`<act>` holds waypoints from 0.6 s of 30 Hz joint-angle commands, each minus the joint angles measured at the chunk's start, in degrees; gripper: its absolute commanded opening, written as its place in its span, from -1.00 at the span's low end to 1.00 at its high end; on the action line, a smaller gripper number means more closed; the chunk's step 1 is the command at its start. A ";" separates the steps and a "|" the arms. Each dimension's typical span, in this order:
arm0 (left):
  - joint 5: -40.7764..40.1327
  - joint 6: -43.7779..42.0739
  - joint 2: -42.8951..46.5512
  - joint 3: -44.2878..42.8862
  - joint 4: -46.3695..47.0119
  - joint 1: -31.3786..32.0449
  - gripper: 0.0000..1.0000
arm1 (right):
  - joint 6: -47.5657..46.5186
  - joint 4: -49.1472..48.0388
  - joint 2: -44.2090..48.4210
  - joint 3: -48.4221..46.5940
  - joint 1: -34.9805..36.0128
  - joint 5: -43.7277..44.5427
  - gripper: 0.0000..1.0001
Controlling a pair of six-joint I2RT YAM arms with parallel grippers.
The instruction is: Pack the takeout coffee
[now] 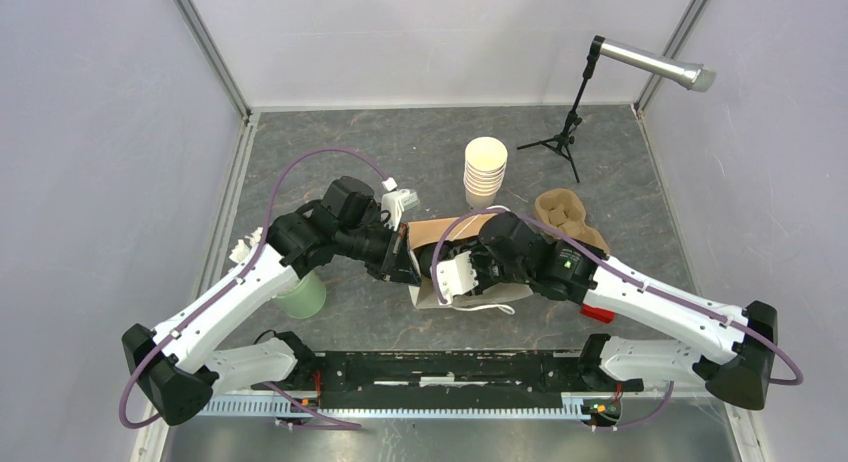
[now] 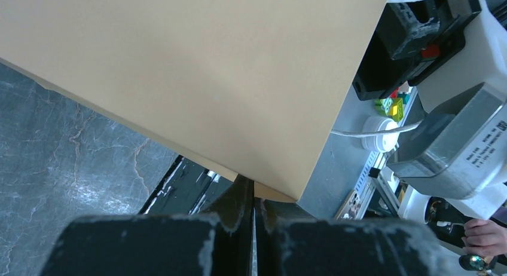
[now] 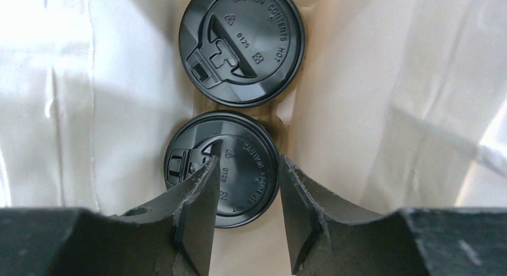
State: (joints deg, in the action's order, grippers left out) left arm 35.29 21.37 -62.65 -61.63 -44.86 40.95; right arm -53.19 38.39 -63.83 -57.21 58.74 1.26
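Two takeout coffee cups show only by their black lids, deep inside a paper bag, in the right wrist view: a far lid (image 3: 242,46) and a near lid (image 3: 245,135). My right gripper (image 3: 248,162) is open and empty, reaching down into the bag above the near lid. In the top view the brown bag (image 1: 440,232) stands at the table's middle and only the right gripper's fingertips are hidden inside it. My left gripper (image 2: 254,198) is shut on the bag's edge (image 2: 209,79); it also shows in the top view (image 1: 400,257).
A stack of lidless cream cups (image 1: 485,172) stands behind the bag. A brown cardboard cup carrier (image 1: 565,214) lies to the bag's right. A green cup (image 1: 303,295) sits under the left arm. A black tripod (image 1: 565,132) stands at the back right.
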 commanded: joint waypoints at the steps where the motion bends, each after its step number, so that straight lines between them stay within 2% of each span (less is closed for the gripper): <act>1: 1.27 -0.74 -0.19 -1.88 0.18 -0.01 -0.95 | 0.54 -4.98 0.42 -0.07 -0.21 -1.09 -0.10; 6: 1.27 -0.54 -0.18 -1.66 0.13 -0.05 -0.95 | 0.70 -5.60 0.35 0.52 -0.21 -1.09 -0.35; 14: 1.10 -0.46 -0.13 -1.65 0.19 0.01 -0.95 | 1.93 -4.00 1.38 2.19 -0.21 -3.80 -0.44; 18: 1.26 -0.54 -0.25 -1.66 0.21 -0.04 -0.95 | 2.39 -6.37 1.37 4.04 -0.20 -1.85 -0.47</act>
State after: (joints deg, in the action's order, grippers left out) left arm 35.29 21.37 -62.65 -61.63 -44.86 40.95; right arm -51.83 34.74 -63.37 -54.92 58.76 -0.82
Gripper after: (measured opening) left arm 0.032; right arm 0.269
